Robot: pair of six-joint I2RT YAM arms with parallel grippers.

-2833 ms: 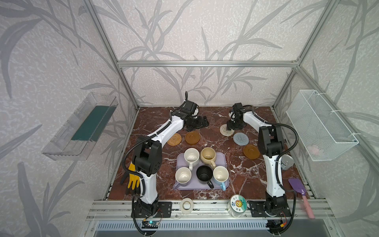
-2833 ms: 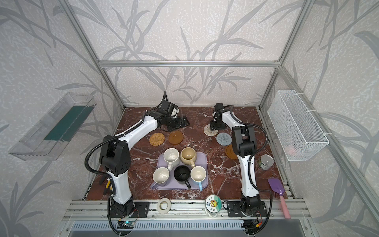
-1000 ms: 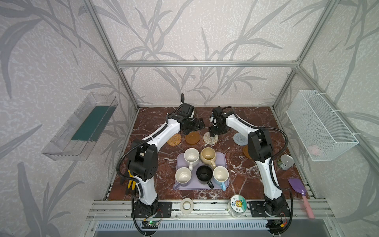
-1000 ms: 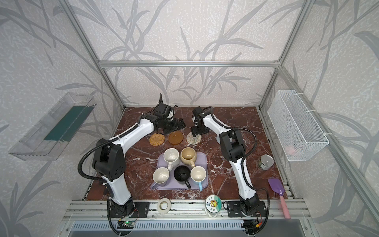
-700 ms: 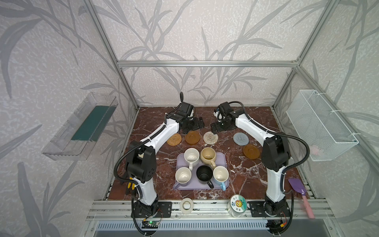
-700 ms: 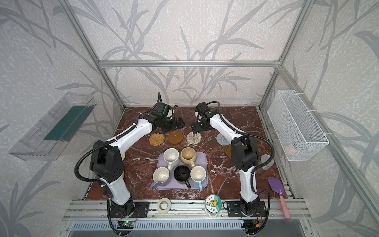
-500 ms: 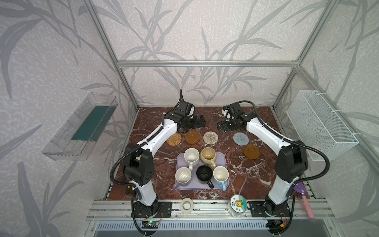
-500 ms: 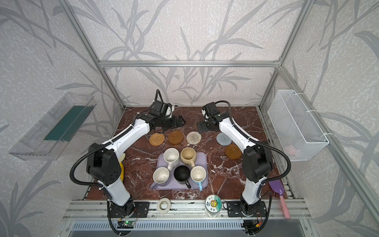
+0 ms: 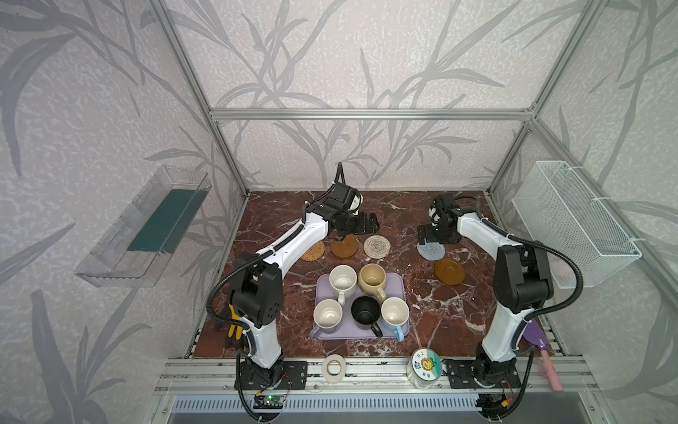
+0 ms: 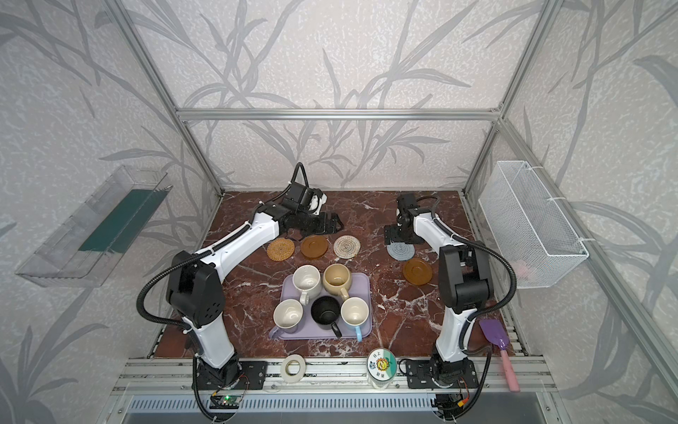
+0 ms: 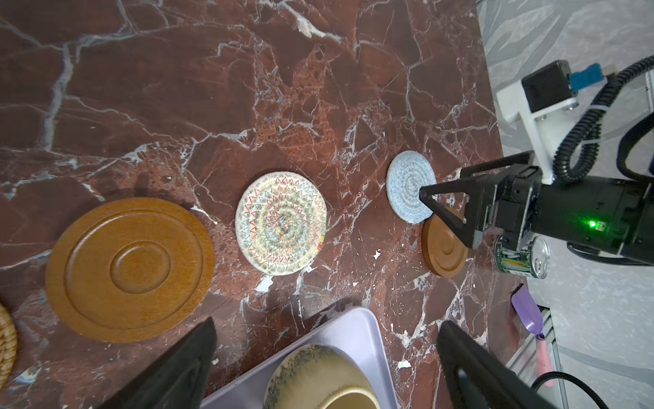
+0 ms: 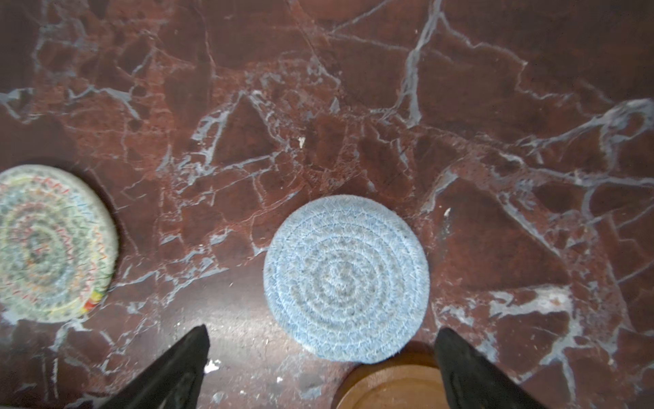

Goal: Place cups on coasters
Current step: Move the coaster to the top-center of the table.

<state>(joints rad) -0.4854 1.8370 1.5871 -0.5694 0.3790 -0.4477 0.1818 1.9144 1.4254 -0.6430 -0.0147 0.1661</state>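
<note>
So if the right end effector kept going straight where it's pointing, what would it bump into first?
Most likely the grey-blue woven coaster, lying flat on the marble table just ahead of the open right end effector. Depth is unclear, so that's a guess.

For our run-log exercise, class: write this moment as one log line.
left gripper open, empty | right gripper open, empty, near grey-blue coaster | five cups on lavender tray | coasters bare | placed: none

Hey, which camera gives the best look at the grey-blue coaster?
The right wrist view: the grey-blue coaster sits whole and large at centre, its spiral weave clear. The left wrist view shows it small, with the right gripper across one edge. Both top views show it tiny, its weave barely readable.
</note>
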